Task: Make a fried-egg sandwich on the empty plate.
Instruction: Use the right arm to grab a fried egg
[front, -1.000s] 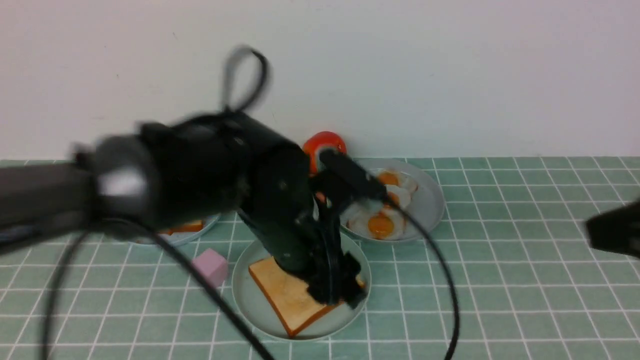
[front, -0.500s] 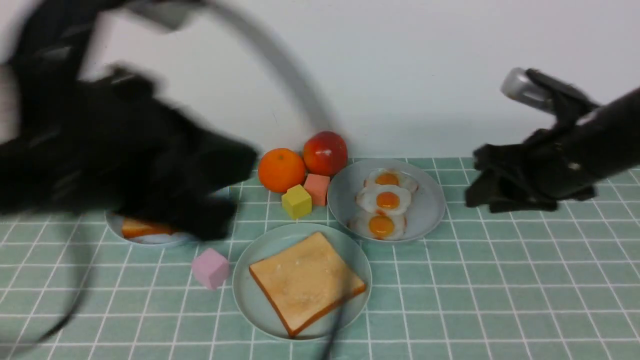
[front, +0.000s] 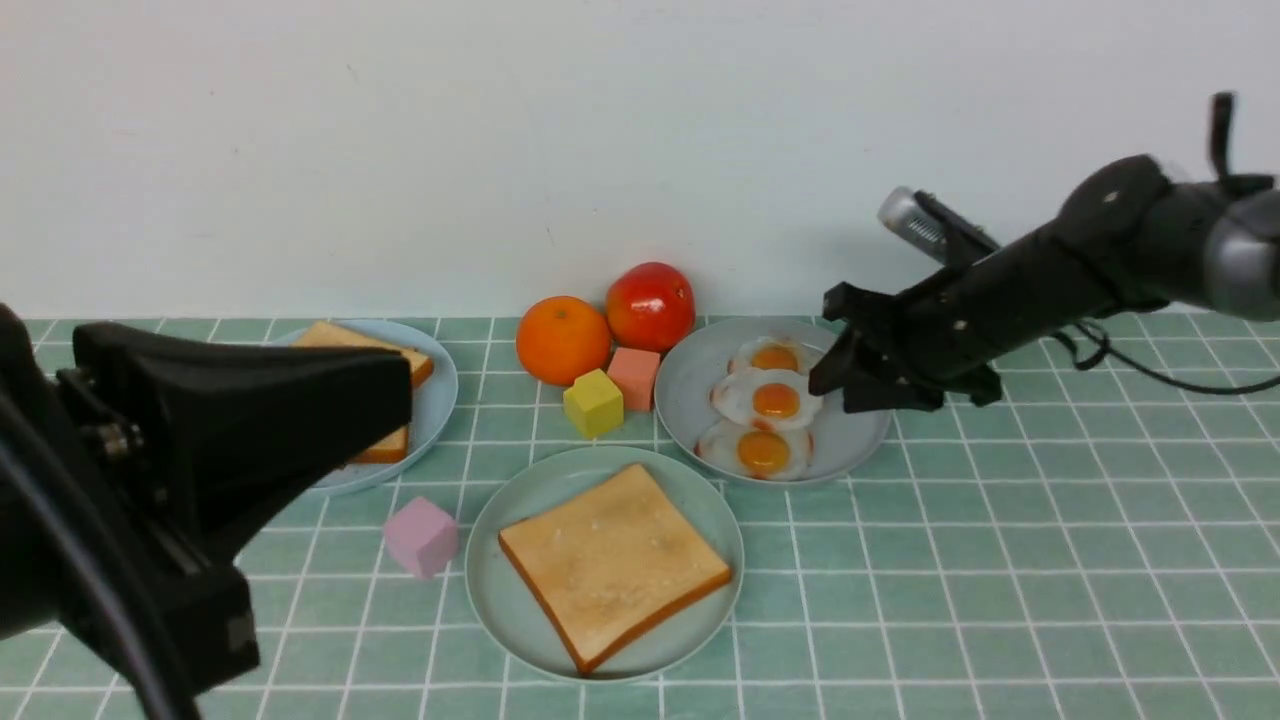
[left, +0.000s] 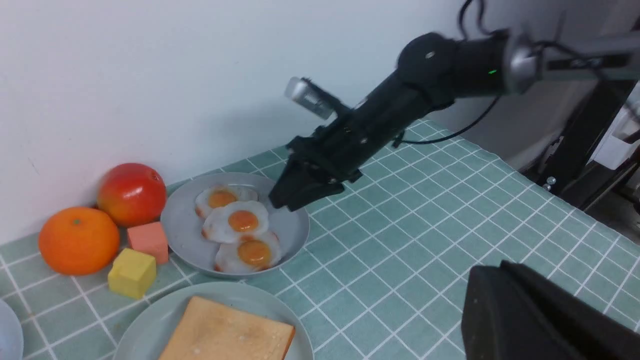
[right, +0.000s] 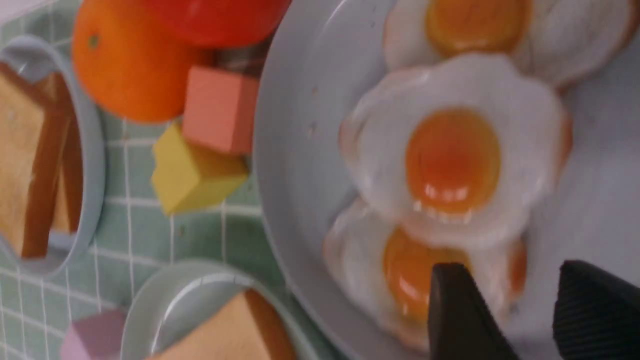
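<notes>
One golden toast slice (front: 612, 565) lies flat on the pale mint-green plate (front: 500, 600) at the front centre. Three fried eggs (front: 772, 398) overlap on the blue-grey plate (front: 850, 410) behind it. My right gripper (front: 835, 380) is open and empty. It hangs low over that plate's right side, and in the right wrist view (right: 505, 310) its fingertips (right: 450, 300) straddle the edge of the nearest egg (right: 400, 270). My left gripper (front: 400, 385) is shut and empty, held near the camera at the left; its tip shows in the left wrist view (left: 487, 270).
A light-blue plate (front: 440, 395) with more toast slices (front: 345, 340) sits at the left, partly hidden by my left gripper. An orange (front: 562, 340), a red fruit (front: 650, 305), a yellow cube (front: 594, 402) and a salmon cube (front: 634, 375) stand between the two rear plates. A pink cube (front: 421, 535) lies left of the mint-green plate.
My left arm has lifted off the toast on the mint-green plate and swung back to the left. My right arm has come in from the right to the egg plate.
</notes>
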